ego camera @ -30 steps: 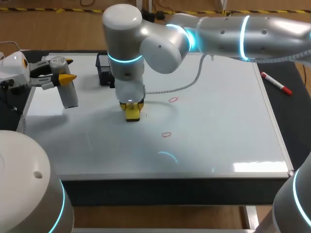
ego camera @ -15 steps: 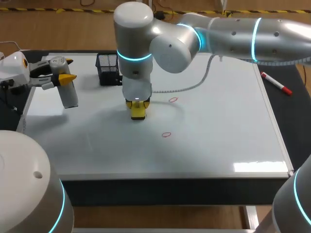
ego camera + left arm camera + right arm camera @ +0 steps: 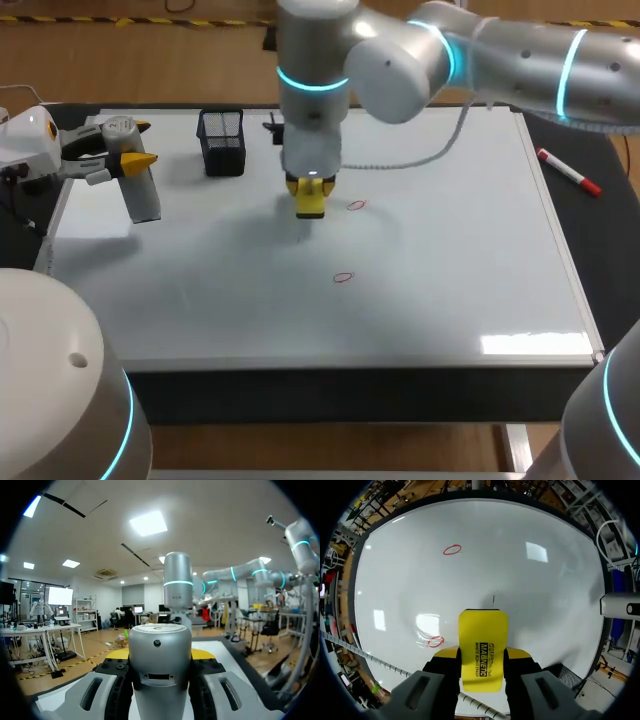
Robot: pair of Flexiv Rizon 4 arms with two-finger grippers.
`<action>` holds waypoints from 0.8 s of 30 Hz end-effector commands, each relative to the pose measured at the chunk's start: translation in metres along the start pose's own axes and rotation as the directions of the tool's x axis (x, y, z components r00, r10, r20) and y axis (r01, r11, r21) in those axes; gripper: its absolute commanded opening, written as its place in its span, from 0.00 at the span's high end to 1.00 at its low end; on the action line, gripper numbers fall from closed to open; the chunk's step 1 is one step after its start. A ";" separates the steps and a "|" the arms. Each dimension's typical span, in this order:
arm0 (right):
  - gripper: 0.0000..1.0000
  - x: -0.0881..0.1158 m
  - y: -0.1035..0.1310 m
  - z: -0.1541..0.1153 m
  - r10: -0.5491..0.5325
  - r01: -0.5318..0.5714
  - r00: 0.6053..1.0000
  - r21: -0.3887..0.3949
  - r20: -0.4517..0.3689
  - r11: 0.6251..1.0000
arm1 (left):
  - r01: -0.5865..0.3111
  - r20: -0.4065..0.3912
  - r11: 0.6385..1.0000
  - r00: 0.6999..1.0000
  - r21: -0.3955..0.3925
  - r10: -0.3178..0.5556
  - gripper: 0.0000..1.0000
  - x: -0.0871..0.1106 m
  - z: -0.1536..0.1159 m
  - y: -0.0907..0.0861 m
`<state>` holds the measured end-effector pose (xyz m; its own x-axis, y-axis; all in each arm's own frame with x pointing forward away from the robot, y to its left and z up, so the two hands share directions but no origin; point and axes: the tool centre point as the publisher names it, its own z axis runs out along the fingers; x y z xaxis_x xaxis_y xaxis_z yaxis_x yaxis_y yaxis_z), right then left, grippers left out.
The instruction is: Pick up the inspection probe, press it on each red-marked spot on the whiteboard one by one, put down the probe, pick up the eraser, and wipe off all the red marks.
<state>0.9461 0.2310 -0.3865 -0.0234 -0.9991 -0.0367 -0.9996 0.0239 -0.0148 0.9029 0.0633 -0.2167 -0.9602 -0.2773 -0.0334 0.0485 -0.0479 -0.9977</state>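
Head view, near to far: the near red mark point(image 3: 343, 278) lies at five o'clock of the eraser point(image 3: 311, 203), and the far red mark point(image 3: 356, 205) sits just beside the eraser at three o'clock. The right gripper point(image 3: 311, 188) is clamped on the eraser from both sides, its fingers only as wide as the eraser. Well apart at nine o'clock, the left gripper point(image 3: 135, 145) pinches the inspection probe point(image 3: 145, 195) by the whiteboard point(image 3: 450, 250) edge. I judge the wiping step is in hand, with both marks unwiped. The next move calls for carrying the eraser above the board toward three o'clock. Black lettering runs along the eraser's yellow back, and no other writing shows.
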 end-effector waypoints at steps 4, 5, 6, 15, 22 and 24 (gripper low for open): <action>1.00 0.054 -0.009 -0.015 0.039 -0.039 0.999 -0.001 0.026 0.999 | -0.001 0.003 1.000 1.000 0.000 0.001 1.00 0.000 0.000 -0.001; 1.00 0.060 -0.011 -0.016 0.053 -0.053 0.998 -0.002 0.029 0.999 | -0.001 0.003 1.000 1.000 0.000 0.001 1.00 0.000 0.000 -0.001; 1.00 0.067 -0.014 -0.017 0.064 -0.064 0.998 -0.001 0.029 0.998 | -0.001 0.003 1.000 1.000 0.000 0.001 1.00 0.000 0.000 -0.001; 1.00 0.129 -0.028 -0.023 0.162 -0.162 0.987 0.015 0.011 0.987 | -0.001 0.003 1.000 1.000 0.000 0.001 1.00 0.000 0.000 -0.001; 1.00 0.180 -0.032 -0.021 0.246 -0.246 0.969 0.002 -0.005 0.969 | -0.001 0.003 1.000 1.000 0.000 0.001 1.00 0.000 0.000 -0.001; 1.00 0.193 -0.033 -0.020 0.266 -0.266 0.964 0.000 -0.004 0.964 | -0.001 0.003 1.000 1.000 0.000 0.001 1.00 0.000 0.000 -0.001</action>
<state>0.9804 0.0664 -0.3747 -0.2868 -0.9579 -0.0134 -0.9579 0.2869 -0.0064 0.9028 0.0634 -0.2167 -0.9602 -0.2775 -0.0334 0.0486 -0.0478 -0.9977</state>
